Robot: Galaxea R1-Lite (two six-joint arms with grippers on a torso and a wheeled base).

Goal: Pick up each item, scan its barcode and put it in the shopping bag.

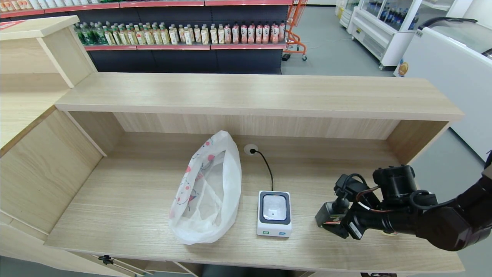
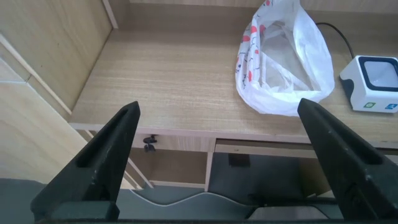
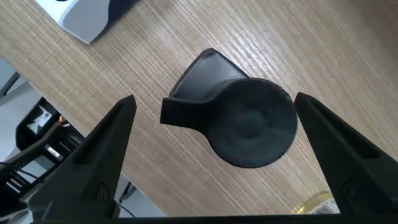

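Observation:
A black item, a round body with a short spout-like side, lies on the wooden counter. My right gripper hangs just above it, open, with one finger on each side and not touching it. In the head view the right gripper is to the right of the white barcode scanner. The white shopping bag, printed with red shapes, lies open to the left of the scanner. My left gripper is open and holds nothing, in front of the counter's front edge, with the bag farther off.
A black cable runs from the scanner to a hole in the counter at the back. A raised shelf and wooden side walls close in the counter. Drawers sit under its front edge. Bare wood lies left of the bag.

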